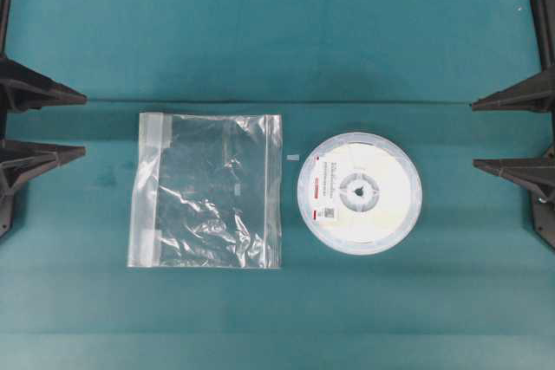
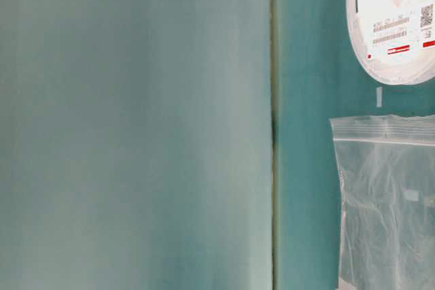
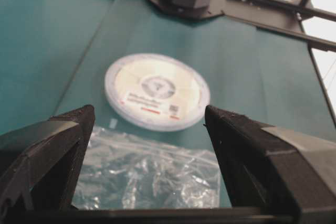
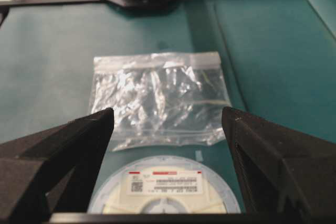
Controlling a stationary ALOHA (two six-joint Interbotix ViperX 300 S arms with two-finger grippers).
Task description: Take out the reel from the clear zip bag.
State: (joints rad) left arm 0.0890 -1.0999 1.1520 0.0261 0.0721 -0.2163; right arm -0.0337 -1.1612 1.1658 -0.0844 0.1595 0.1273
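Task looks done, judging by the layout. The reel [image 1: 359, 193] lies flat on the teal table [image 1: 277, 41], fully outside the clear zip bag [image 1: 208, 190], w/ a strip of bare table between them; they do not touch. The reel sits right of centre in the overhead view, label and barcode face up, grey hub w/ its triangular hole showing. The bag lies flat and crumpled to the left of the reel, zip strip along its right edge, nothing visible inside it. A small pale scrap [image 1: 292, 158] rests on the table between bag and reel; what it is cannot be told.

Both arms are parked at the table edges, well apart from both items. Left gripper [image 1: 85, 125] has its jaws spread wide and holds nothing; its wrist cam looks across the bag toward the reel. Right gripper [image 1: 473, 134] is likewise spread wide and empty, its wrist cam showing the reel just below and the bag beyond it.

What's left: prob. nothing on the extraction itself. Reel is free, bag is empty, neither gripper is in contact w/ anything. The table-level view agrees: reel and bag apart.
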